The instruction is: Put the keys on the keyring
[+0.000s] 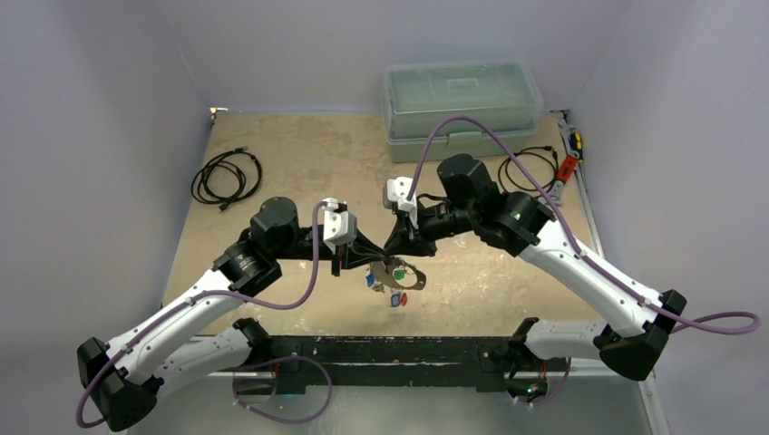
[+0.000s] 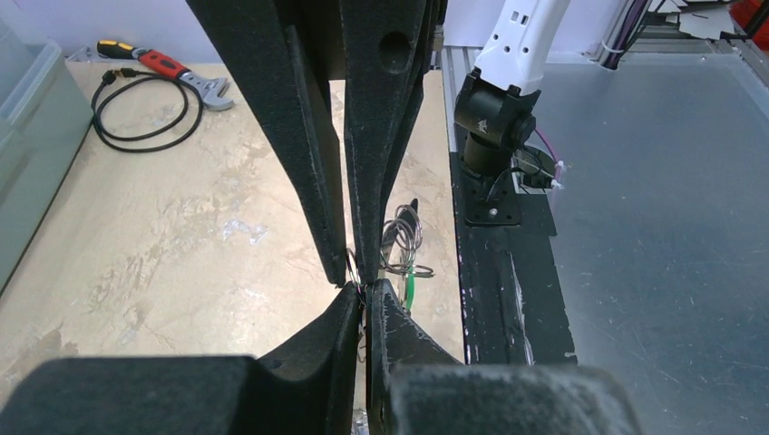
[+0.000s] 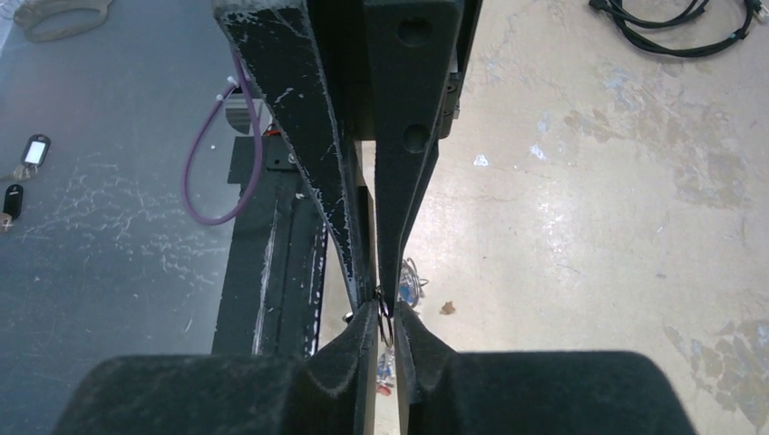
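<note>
Holding the keyring (image 1: 423, 277) for threading.
Left gripper (image 2: 360, 283) and right gripper (image 3: 385, 304) pinch its wire, jaws closed; slide keys (image 1: 395, 294) on without twisting.

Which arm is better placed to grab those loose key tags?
Probably left. The left gripper and right gripper meet, closed, at the thin grey metal keyring; two black key tags lie nearer the left arm's base.

Robot lab — white-walled cell (image 1: 91, 136), scuffed table (image 1: 299, 154)

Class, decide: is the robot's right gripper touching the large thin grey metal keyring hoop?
Touching. The right wrist view shows the right gripper pinching the keyring's thin wire between its fingertips, no gap.
</note>
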`<action>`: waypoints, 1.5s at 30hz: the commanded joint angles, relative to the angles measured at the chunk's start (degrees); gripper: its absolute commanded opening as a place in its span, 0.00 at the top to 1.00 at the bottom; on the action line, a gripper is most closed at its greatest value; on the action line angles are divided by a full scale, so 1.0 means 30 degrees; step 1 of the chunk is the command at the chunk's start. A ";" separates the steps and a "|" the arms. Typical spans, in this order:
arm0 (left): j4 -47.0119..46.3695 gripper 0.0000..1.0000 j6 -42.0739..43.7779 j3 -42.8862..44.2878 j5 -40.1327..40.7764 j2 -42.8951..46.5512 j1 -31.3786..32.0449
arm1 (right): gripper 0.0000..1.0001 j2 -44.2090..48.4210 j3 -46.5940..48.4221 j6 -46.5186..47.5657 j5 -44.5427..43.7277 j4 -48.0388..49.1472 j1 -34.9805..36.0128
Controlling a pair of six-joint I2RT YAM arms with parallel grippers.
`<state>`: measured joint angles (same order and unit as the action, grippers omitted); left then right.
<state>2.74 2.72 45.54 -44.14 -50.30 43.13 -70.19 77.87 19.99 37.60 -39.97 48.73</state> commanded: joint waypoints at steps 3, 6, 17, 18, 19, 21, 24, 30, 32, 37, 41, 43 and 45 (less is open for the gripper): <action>-0.1032 1.00 0.0235 0.0802 -0.0267 0.0173 0.0018 | 1.00 -0.0274 0.0262 0.0148 -0.0184 0.0572 0.0455; -0.1002 1.00 0.0263 0.0820 -0.0138 0.0282 0.0028 | 1.00 -0.0205 0.0143 0.0063 -0.0307 0.0827 0.0485; -0.1527 0.39 0.0387 0.0295 0.4209 0.2331 0.0024 | 1.00 0.3776 -0.3787 -0.1805 -0.3409 0.7584 0.0544; -0.1683 0.39 0.0379 0.0136 0.4941 0.2703 0.0016 | 1.00 0.4202 -0.4185 -0.2118 -0.3682 0.8633 0.0544; -0.1955 0.38 0.0374 -0.0078 0.5534 0.3266 0.0033 | 1.00 0.4757 -0.4564 -0.2337 -0.3866 0.9356 0.0544; -0.2608 0.39 0.0246 -0.0625 0.6231 0.3954 0.0017 | 1.00 0.5599 -0.5314 -0.2866 -0.4168 1.0754 0.0544; -0.3171 0.44 0.0206 -0.1043 0.6401 0.4517 0.0029 | 1.00 0.6570 -0.6278 -0.3608 -0.4385 1.2361 0.0544; -0.3801 0.53 -0.0285 -0.0868 0.4981 0.3835 0.0035 | 1.00 0.7765 -0.7809 -0.4744 -0.4461 1.4922 0.0544; -0.4309 0.53 -0.0686 -0.0910 0.4645 0.3658 0.0021 | 1.00 0.8008 -0.8360 -0.5186 -0.4368 1.5917 0.0544; -0.5601 0.54 -0.1609 -0.1159 0.4054 0.3427 0.0025 | 1.00 0.8750 -1.1204 -0.7630 -0.4622 2.1568 0.0544; -0.6113 0.54 -0.1873 -0.1255 0.3399 0.3379 0.0012 | 1.00 0.8494 -1.3565 -0.9722 -0.5206 2.7053 0.0544; -0.6206 0.54 -0.1895 -0.1264 0.3212 0.3423 0.0031 | 1.00 0.8004 -1.4569 -1.1006 -0.5435 3.0440 0.0544; -0.6163 0.54 -0.1825 -0.1249 0.3193 0.3480 0.0015 | 1.00 0.7446 -1.4844 -1.1527 -0.5348 3.1588 0.0544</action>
<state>-12.27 -1.48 42.09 -32.56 -40.38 43.24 -46.17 34.83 -7.01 23.75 32.12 50.24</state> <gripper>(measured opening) 0.465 0.006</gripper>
